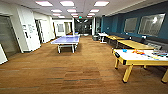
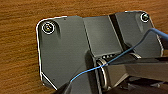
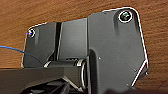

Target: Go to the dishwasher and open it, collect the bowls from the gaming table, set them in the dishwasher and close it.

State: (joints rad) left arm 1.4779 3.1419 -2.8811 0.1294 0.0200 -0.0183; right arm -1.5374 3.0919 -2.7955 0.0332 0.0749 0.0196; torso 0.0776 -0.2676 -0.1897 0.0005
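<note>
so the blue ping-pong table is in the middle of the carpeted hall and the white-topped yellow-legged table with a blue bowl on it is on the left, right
Not quite. In the head view, the white-topped table with yellow legs, carrying the small blue bowl, stands on the right, not the left. The blue ping-pong table is indeed mid-hall on the brown carpet.

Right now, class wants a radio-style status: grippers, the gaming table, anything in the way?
Grippers: state cannot be told. Gaming table ahead right, white top, yellow legs, a blue bowl near its end. Ping-pong table further off, left of centre; brown carpet lies between.

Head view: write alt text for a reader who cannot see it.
A white-topped gaming table with yellow legs stands at the right on brown carpet, bearing colourful items, one of them blue. A blue table-tennis table stands farther back in the lit hall.
</note>
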